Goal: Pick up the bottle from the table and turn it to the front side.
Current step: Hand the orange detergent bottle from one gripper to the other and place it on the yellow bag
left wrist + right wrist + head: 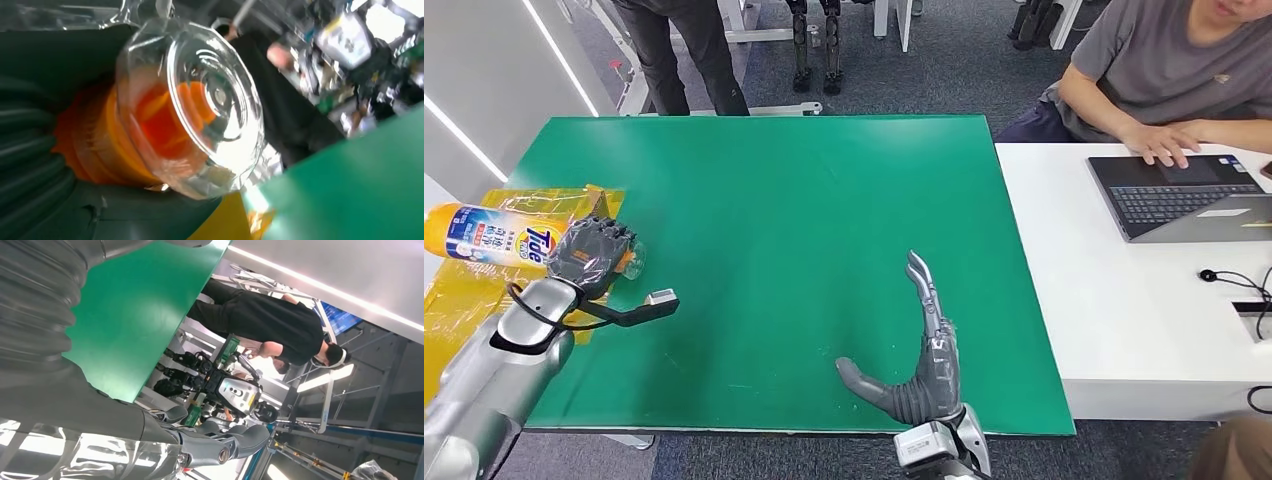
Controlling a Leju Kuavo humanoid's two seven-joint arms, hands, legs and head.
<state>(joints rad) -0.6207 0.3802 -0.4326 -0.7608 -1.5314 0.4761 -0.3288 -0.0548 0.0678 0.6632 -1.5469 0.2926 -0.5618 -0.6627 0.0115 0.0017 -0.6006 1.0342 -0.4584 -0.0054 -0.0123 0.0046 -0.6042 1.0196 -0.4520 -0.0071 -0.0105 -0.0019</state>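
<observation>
The bottle [499, 237] is held sideways above the table's left edge, yellow and white with a blue "Tide" label. My left hand [592, 252] wraps around its capped end; the clear cap [632, 258] sticks out past the fingers. In the left wrist view the clear cap [200, 107] over an orange neck sits close against the hand [35, 150]. My right hand [916, 350] hovers over the table's near edge, fingers straight and thumb spread, holding nothing. Its fingers [220, 442] also appear in the right wrist view.
A box covered in yellow tape lies under the bottle on the green table [784, 220]. A white desk [1124, 280] to the right carries a laptop [1184, 195] with a seated person's hand on it. Another person stands [679, 50] behind the table.
</observation>
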